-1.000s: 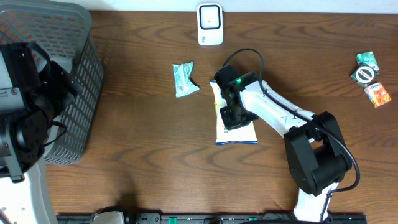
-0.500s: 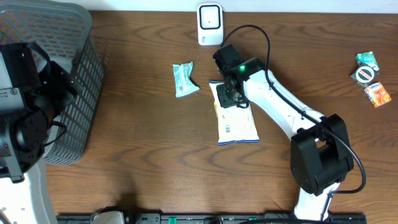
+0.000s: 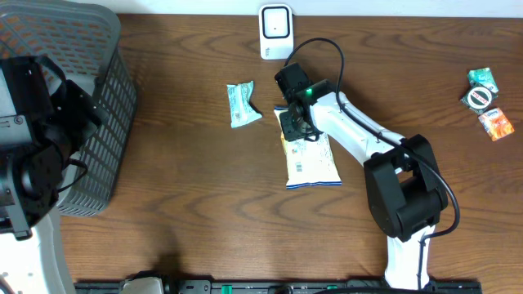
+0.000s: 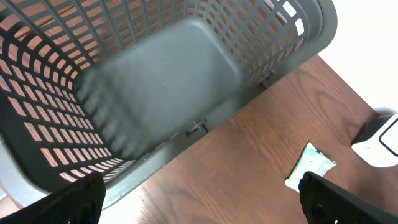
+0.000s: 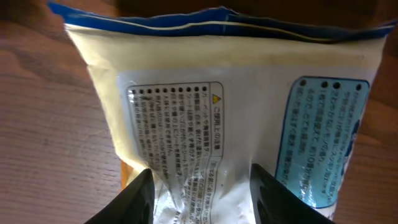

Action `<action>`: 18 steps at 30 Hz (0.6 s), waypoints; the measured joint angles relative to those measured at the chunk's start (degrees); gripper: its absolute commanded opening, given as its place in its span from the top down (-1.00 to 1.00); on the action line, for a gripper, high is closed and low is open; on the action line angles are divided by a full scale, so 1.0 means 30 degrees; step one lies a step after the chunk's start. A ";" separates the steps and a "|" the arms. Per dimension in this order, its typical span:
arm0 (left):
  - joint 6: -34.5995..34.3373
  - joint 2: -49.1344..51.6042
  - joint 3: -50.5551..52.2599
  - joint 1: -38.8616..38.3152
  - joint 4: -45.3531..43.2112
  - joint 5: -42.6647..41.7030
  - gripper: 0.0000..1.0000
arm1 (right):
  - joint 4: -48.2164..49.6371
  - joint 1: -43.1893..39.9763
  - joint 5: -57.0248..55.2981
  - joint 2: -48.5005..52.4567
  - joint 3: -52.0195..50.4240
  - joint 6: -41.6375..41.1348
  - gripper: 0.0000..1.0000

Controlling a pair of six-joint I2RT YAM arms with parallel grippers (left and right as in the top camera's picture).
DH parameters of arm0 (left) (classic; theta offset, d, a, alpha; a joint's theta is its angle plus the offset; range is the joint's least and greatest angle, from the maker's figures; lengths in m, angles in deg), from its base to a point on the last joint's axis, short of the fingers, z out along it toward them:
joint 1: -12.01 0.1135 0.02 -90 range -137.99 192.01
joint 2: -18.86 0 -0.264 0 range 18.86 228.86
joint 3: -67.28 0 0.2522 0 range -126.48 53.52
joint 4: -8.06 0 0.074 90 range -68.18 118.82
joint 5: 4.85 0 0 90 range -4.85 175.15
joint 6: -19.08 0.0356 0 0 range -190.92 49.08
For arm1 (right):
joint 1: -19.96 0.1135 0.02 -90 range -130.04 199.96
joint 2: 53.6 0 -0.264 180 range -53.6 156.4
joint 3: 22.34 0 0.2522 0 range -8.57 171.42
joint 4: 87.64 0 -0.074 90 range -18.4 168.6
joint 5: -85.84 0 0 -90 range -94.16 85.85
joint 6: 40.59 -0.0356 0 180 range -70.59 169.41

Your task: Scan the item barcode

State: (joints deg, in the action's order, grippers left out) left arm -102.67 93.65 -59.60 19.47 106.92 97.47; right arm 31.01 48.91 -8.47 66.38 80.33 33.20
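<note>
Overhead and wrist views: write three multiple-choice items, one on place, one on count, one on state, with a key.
1. Where is the teal packet? A) on the table, between the grey basket and the snack bag B) inside the basket C) under the bag
2. How many small items lie at the far right? A) one B) six C) three
3. The left gripper is: A) shut on the packet B) open, empty C) shut on the basket rim
Key: 1 A, bare wood lies around it; 2 C, three sit clustered; 3 B, nothing sits between its wide jaws.
</note>
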 measured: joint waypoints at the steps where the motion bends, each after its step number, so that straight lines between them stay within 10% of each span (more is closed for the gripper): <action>1: 0.0000 0.0007 0.0000 0.0000 0.0000 0.0000 -0.96 | -0.0197 0.0000 0.0022 0.0000 0.0080 -0.0007 -0.01; 10: 0.0000 0.0000 0.0000 0.0000 0.0000 0.0000 -0.95 | -0.4422 -0.1180 0.0219 -0.0138 0.3242 -0.0117 -0.99; 18: 0.0000 0.0000 0.0000 -0.0007 0.0000 0.0000 -0.96 | -0.4116 -0.4765 0.2200 -0.0663 0.3118 0.1319 -0.99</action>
State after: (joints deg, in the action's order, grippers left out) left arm -102.67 93.65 -59.60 19.45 106.92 97.47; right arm 18.66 34.61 -1.87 64.39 89.68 37.16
